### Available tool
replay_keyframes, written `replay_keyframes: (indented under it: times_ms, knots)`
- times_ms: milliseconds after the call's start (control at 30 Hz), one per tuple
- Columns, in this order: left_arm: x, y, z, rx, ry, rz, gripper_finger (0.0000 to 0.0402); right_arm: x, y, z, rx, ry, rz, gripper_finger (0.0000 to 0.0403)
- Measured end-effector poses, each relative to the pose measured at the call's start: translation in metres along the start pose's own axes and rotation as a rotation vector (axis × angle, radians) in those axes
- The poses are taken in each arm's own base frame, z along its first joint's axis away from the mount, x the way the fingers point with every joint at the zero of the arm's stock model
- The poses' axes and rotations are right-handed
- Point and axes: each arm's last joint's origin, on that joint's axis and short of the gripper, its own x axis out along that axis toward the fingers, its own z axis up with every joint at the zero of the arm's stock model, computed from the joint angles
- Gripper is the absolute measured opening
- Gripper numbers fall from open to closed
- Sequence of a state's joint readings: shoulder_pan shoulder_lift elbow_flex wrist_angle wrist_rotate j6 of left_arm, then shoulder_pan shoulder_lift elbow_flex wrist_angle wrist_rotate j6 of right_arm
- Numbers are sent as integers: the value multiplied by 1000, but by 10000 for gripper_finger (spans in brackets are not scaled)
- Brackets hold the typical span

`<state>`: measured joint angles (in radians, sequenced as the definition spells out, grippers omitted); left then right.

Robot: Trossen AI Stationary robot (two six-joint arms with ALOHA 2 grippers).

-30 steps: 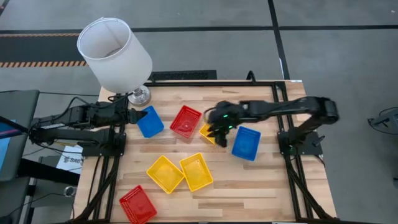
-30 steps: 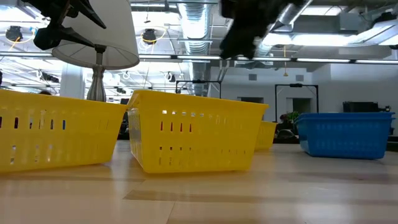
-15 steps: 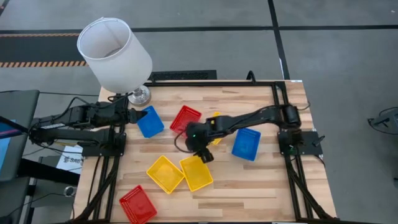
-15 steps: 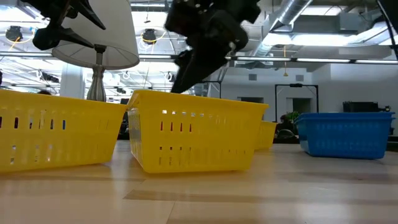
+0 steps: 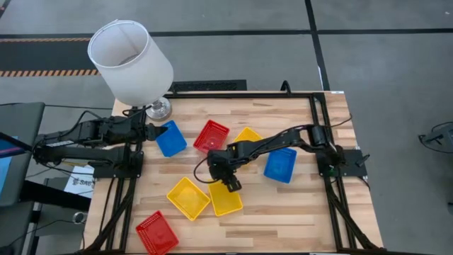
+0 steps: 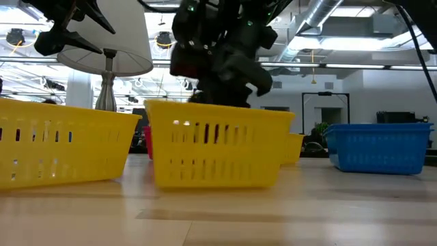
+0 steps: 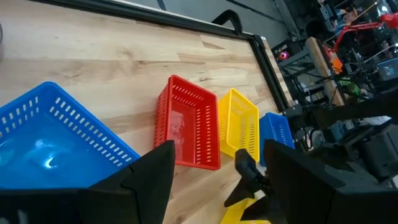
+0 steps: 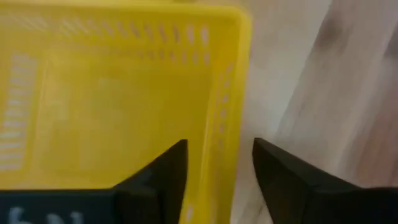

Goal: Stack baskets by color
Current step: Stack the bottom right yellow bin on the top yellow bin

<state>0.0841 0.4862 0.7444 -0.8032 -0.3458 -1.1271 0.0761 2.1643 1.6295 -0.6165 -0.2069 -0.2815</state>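
Note:
My right gripper point(image 5: 227, 181) is open and low over the far side of a yellow basket point(image 5: 226, 200) near the table's middle. In the right wrist view one finger point(image 8: 163, 175) stands inside this basket point(image 8: 112, 93) and the other point(image 8: 287, 180) outside its wall. A second yellow basket point(image 5: 187, 197) lies just left of it. A third point(image 5: 248, 134) sits farther back between a red basket point(image 5: 211, 136) and a blue one point(image 5: 280, 164). My left gripper point(image 5: 150, 132) waits open at the left edge, beside another blue basket point(image 7: 56, 143). My right gripper comes slanting down from the table's right and far side. Its fingers stand on either side of the yellow basket's far wall point(image 8: 231, 130), near a corner. The basket rests flat on the table. I cannot tell whether a finger touches the wall.
A lamp with a large white shade point(image 5: 129, 60) stands at the far left corner, above my left arm. Another red basket point(image 5: 156, 233) lies at the near left edge. Bare wood shows along the near right part of the table point(image 5: 297, 212).
My right gripper has gone down and toward the table's left and near edges, rolling as it went. It went from above the far yellow basket to the far wall of the middle one. In the low view that basket has turned slightly.

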Motion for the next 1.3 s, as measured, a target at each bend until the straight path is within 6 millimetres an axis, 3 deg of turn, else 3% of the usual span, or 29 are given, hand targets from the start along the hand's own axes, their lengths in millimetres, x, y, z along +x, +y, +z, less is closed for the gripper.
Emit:
replay_keyframes:
  times_ms: [233, 300, 400, 567, 700, 800, 867, 967, 1100, 1167, 1300]
  knots:
    - [0, 0, 0, -14, 0, -1, 233, -5, 2, -2, 119, 51, 16, 20]
    - [0, 0, 0, -20, 0, 0, 233, -7, 2, -2, 137, 63, 20, 16]
    - [0, 0, 0, -21, 0, 0, 233, -28, -1, -3, 158, 70, 20, 9]
    - [0, 0, 0, -21, 1, -1, 233, -100, -14, -1, 265, -58, -16, 9]
    - [0, 0, 0, -22, 1, -1, 233, -170, -19, -13, 505, -147, -73, 9]
    - [0, 0, 0, -22, 1, -1, 233, -212, -15, -30, 742, -158, -246, 15]
    - [0, 0, 0, -23, 0, -1, 233, -227, -13, -43, 846, -119, -369, 13]
    - [0, 0, 0, -37, 0, -1, 233, -230, -17, -63, 896, -77, -417, 6]
    - [0, 0, 0, -42, 0, 0, 233, -217, -29, -109, 1028, -110, -391, 11]
    - [0, 0, 0, -37, -9, 4, 233, -210, -33, -131, 1073, -170, -406, 17]
    - [0, 1, 1, -43, -39, 17, 233, -203, -41, -157, 1073, -304, -366, 12]
